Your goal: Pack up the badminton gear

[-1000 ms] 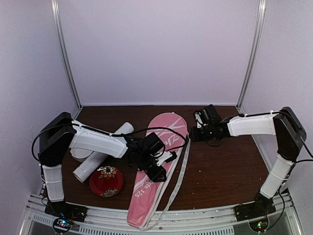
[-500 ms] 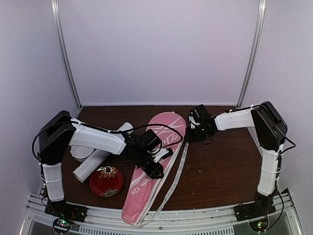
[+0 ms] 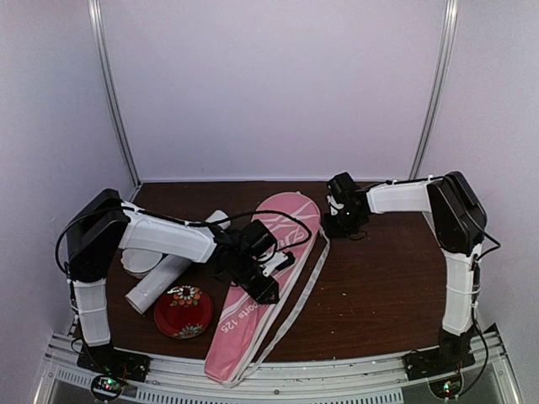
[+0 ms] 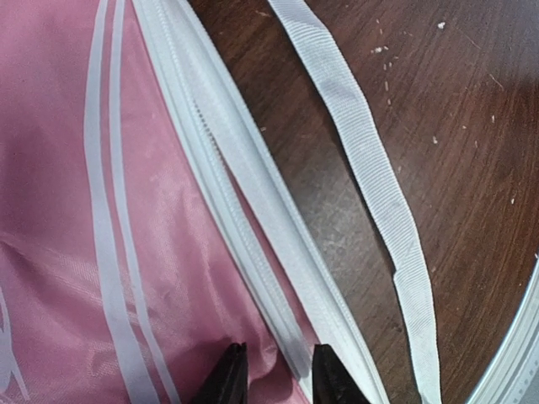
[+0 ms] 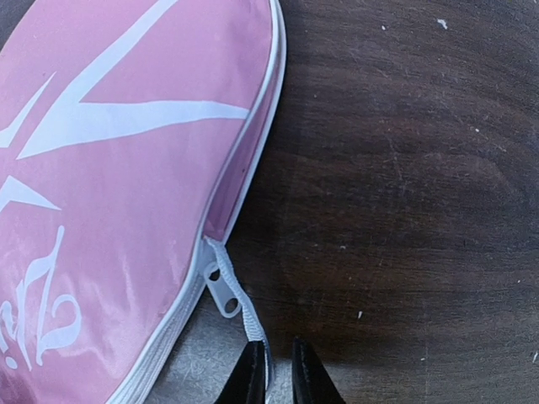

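The long pink bag (image 3: 236, 332) with white lettering lies diagonally on the brown table, its round head end at the back. My left gripper (image 3: 265, 282) is at the bag's right edge. In the left wrist view this gripper (image 4: 278, 377) is part open, its fingertips on either side of the white zipper edging. My right gripper (image 3: 330, 225) is at the head end's right rim. Its jaws (image 5: 280, 370) stand narrowly open, and the white strap end (image 5: 248, 324) beside the zipper pull (image 5: 221, 290) runs in along the left finger. A white tube (image 3: 173, 268) lies left of the bag.
A red floral plate (image 3: 183, 311) sits near the front left, touching the tube's end. A white bowl (image 3: 139, 263) shows partly behind the left arm. The bag's loose white strap (image 3: 295, 295) trails over the table along its right side. The frame posts stand at the back corners.
My right arm has come down at the bag's head end and its jaws have narrowed around the strap end. The bag's lower end has shifted left with my left gripper.
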